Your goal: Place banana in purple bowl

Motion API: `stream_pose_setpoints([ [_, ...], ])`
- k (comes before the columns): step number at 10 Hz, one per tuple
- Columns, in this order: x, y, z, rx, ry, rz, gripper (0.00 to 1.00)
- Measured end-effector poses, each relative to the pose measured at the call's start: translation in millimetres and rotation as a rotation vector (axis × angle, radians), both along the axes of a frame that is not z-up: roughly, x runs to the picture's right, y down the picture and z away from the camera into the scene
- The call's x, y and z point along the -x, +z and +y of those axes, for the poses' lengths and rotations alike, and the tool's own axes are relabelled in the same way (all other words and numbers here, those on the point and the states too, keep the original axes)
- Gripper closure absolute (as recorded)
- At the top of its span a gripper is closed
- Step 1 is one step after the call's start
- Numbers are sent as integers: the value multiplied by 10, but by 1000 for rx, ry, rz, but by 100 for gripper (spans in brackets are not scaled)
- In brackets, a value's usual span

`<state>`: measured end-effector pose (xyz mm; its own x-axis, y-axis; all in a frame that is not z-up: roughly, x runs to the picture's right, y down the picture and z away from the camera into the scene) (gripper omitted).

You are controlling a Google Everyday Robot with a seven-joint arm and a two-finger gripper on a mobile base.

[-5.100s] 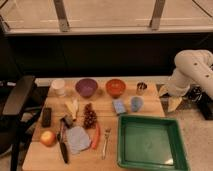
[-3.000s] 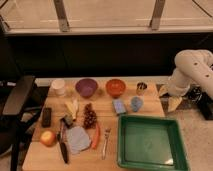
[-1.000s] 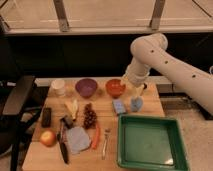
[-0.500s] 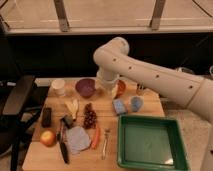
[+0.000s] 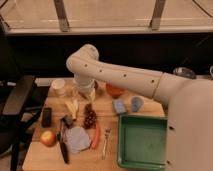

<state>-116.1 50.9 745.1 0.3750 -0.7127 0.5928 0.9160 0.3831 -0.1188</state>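
Observation:
The banana (image 5: pixel 72 106) is a small pale yellow piece lying on the wooden table (image 5: pixel 50 157), left of the grape bunch (image 5: pixel 90 117). My white arm reaches in from the right across the back of the table. My gripper (image 5: pixel 87 93) hangs at the back of the table, just above and right of the banana and apart from it. The purple bowl is hidden behind my wrist and gripper. The gripper holds nothing that I can see.
A white cup (image 5: pixel 59 86) stands left of the gripper and an orange-red bowl (image 5: pixel 115 91) to its right. Two blue pieces (image 5: pixel 119 106) lie near a green tray (image 5: pixel 145 161). A carrot (image 5: pixel 96 137), fork (image 5: pixel 106 142), knife (image 5: pixel 64 147), apple (image 5: pixel 48 138) and black block (image 5: pixel 47 116) are in front.
My arm has swung from the far right to the left across the back of the table. It now covers the purple bowl, which showed earlier. The objects on the table have not moved.

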Motion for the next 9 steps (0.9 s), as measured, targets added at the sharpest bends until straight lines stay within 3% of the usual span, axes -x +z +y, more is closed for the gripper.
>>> stream_pose_setpoints([
  [1, 111, 138, 147, 66, 6, -26, 38],
  [2, 160, 200, 229, 104, 14, -35, 38],
  [3, 155, 211, 251, 114, 14, -34, 38],
  [7, 140, 219, 241, 112, 10, -29, 38],
  [9, 311, 412, 293, 72, -62, -39, 38],
])
